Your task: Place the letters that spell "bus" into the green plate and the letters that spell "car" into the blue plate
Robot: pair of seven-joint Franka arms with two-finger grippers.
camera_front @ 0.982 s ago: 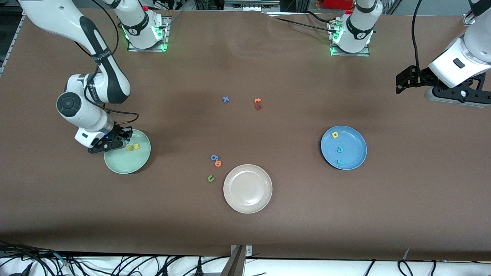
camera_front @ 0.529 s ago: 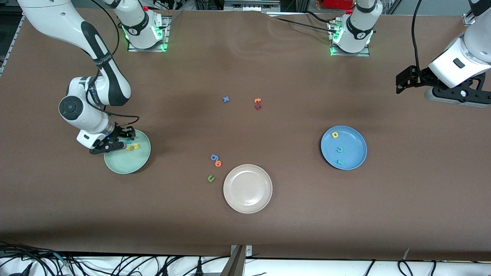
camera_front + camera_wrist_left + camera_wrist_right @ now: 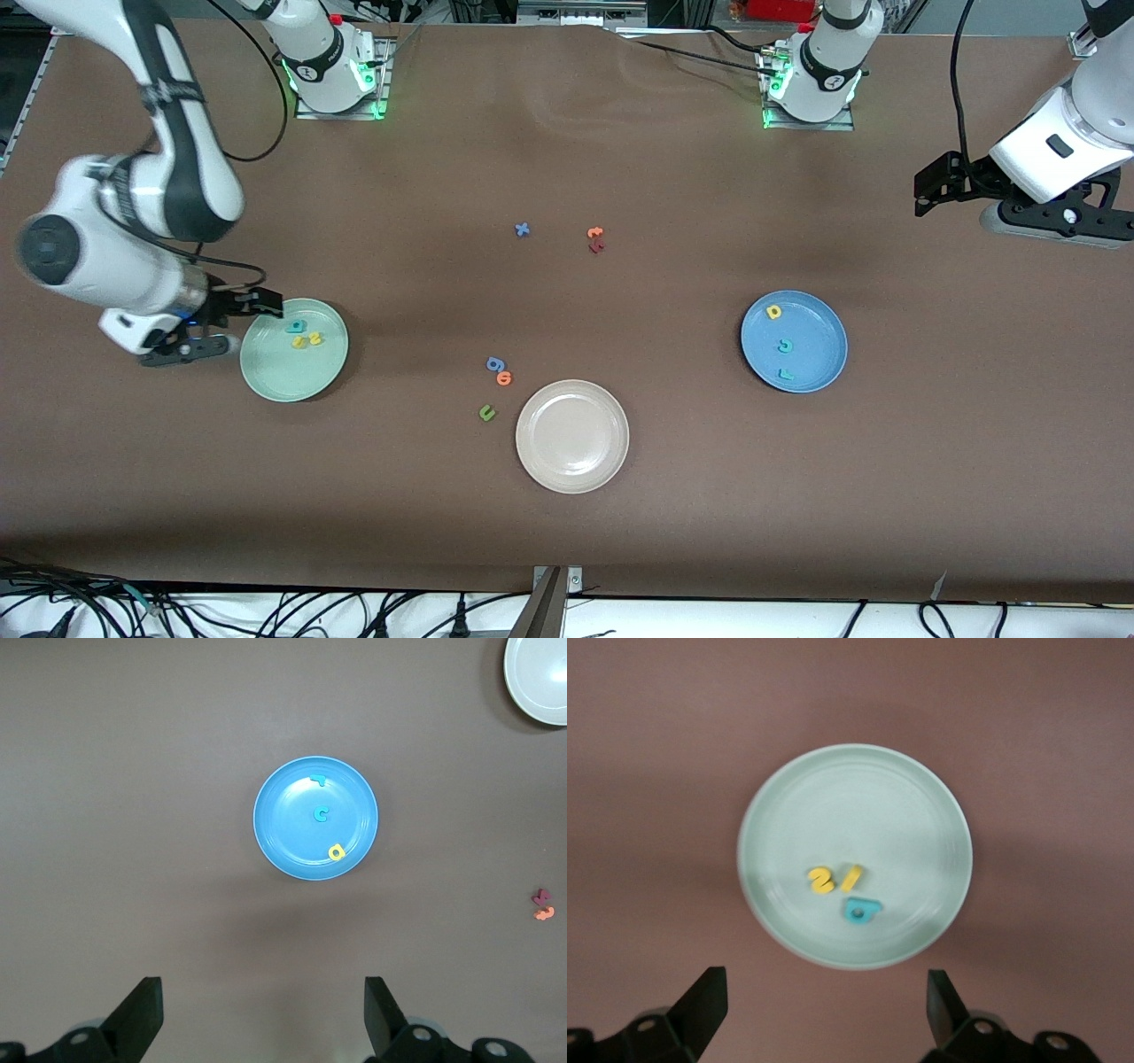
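The green plate (image 3: 292, 372) holds the teal b (image 3: 296, 326), the yellow l (image 3: 299, 342) and the yellow s (image 3: 314, 337). My right gripper (image 3: 232, 325) hangs open and empty above the table, just off the plate's rim toward the right arm's end. In the right wrist view the green plate (image 3: 859, 797) shows the teal b (image 3: 860, 912) beside two yellow letters (image 3: 822, 881), with the right gripper (image 3: 824, 1010) bare. The blue plate (image 3: 819, 337) carries the yellow a (image 3: 774, 311), teal c (image 3: 783, 346) and teal r (image 3: 785, 374). My left gripper (image 3: 923, 199) waits open, high over the left arm's end, with the blue plate (image 3: 275, 842) below it.
A beige plate (image 3: 572, 436) sits nearest the front camera, mid-table. Beside it lie a blue g (image 3: 494, 363), an orange letter (image 3: 504, 378) and a green u (image 3: 486, 412). Farther from the camera are a blue x (image 3: 523, 229) and orange and dark red letters (image 3: 595, 239).
My right gripper opened and let the teal b drop into the green plate, then rose and drew back off the plate toward the right arm's end. The left arm stayed still.
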